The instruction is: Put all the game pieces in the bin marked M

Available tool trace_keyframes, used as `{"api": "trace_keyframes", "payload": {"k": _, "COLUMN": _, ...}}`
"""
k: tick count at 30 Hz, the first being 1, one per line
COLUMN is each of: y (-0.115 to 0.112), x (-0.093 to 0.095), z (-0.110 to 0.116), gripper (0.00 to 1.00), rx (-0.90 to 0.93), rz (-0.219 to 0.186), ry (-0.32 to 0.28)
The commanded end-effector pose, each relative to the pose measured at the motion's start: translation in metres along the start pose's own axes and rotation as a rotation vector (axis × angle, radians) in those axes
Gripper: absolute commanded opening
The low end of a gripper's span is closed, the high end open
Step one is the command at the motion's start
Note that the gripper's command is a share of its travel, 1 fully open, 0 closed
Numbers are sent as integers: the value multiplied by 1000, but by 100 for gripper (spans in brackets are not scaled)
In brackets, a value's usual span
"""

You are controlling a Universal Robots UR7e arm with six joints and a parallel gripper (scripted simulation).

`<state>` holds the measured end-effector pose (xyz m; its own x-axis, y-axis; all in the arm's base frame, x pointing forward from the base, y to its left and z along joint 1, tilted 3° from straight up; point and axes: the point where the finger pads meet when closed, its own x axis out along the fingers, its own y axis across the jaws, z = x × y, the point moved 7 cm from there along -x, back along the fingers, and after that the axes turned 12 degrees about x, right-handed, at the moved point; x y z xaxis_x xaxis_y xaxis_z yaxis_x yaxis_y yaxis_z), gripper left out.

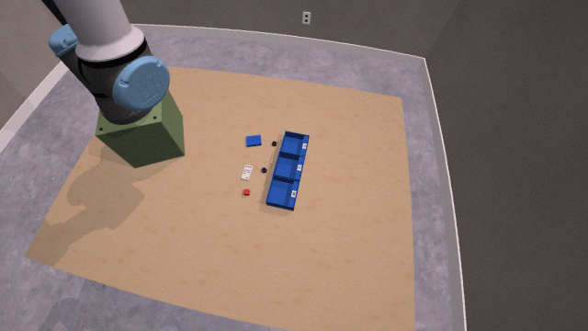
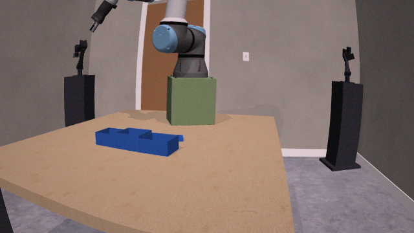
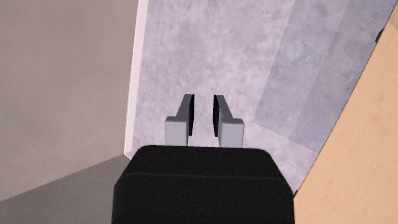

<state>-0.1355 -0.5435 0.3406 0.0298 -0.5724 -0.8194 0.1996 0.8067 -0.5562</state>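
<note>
A row of three blue bins [image 1: 288, 170] stands mid-table; each has a small label too small to read. Left of the bins lie a red die [image 1: 246, 192], a white card-like piece [image 1: 246, 172], two small black pieces [image 1: 274, 143] [image 1: 264, 170] and a flat blue tile [image 1: 254, 140]. My gripper [image 2: 94, 27] is high up and far off the table's side, well away from all of them. In the wrist view its fingers stand a narrow gap apart with nothing between them, over the grey floor.
The arm's green pedestal [image 1: 142, 133] stands on the table's left part. The bins also show in the exterior view [image 2: 137, 140]. Two black pedestals with small black robot arms on top stand on the floor beyond the table.
</note>
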Motion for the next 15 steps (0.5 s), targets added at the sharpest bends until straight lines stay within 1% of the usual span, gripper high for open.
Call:
{"api": "trace_keyframes", "payload": {"k": 1, "y": 23, "x": 36, "z": -4, "gripper": 31, "rx": 0, "rz": -8, "ry": 2}}
{"api": "trace_keyframes", "payload": {"k": 2, "y": 28, "x": 42, "z": -5, "gripper": 31, "rx": 0, "rz": -8, "ry": 2}}
{"api": "trace_keyframes", "payload": {"k": 4, "y": 28, "x": 42, "z": -5, "gripper": 31, "rx": 0, "rz": -8, "ry": 2}}
{"api": "trace_keyframes", "payload": {"k": 15, "y": 81, "x": 117, "z": -13, "gripper": 31, "rx": 0, "rz": -8, "ry": 2}}
